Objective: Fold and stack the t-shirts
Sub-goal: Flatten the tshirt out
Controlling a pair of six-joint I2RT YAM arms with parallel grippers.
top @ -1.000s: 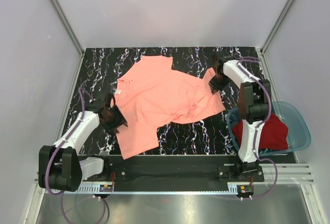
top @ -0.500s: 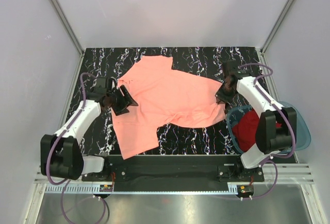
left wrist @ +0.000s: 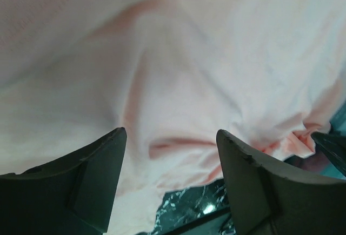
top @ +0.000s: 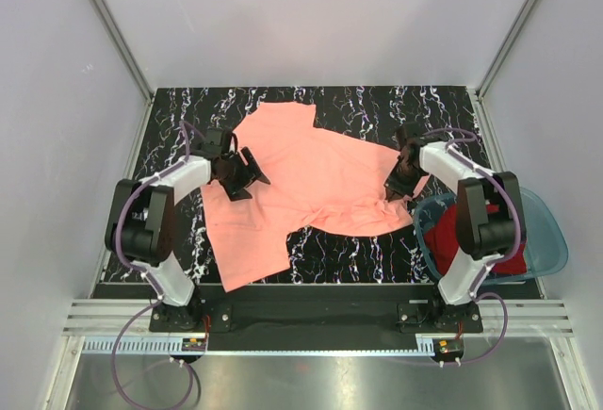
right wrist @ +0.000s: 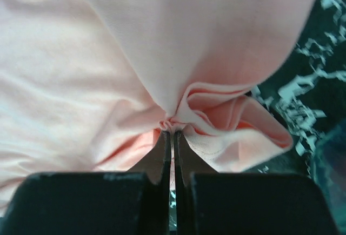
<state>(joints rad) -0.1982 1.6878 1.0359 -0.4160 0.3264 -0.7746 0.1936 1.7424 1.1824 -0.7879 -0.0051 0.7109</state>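
While the right gripper [right wrist: 173, 133] clamps a bunched fold of the salmon-pink t-shirt [top: 311, 170], close the left gripper [left wrist: 170, 133], jaws apart, on the opposite edge and pull taut.

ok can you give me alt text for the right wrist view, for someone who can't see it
The right hand, jaws shut, pinches a bunched fold of the salmon-pink t-shirt, whose cloth fills most of the frame. A strip of black, white-veined table shows at the right edge.
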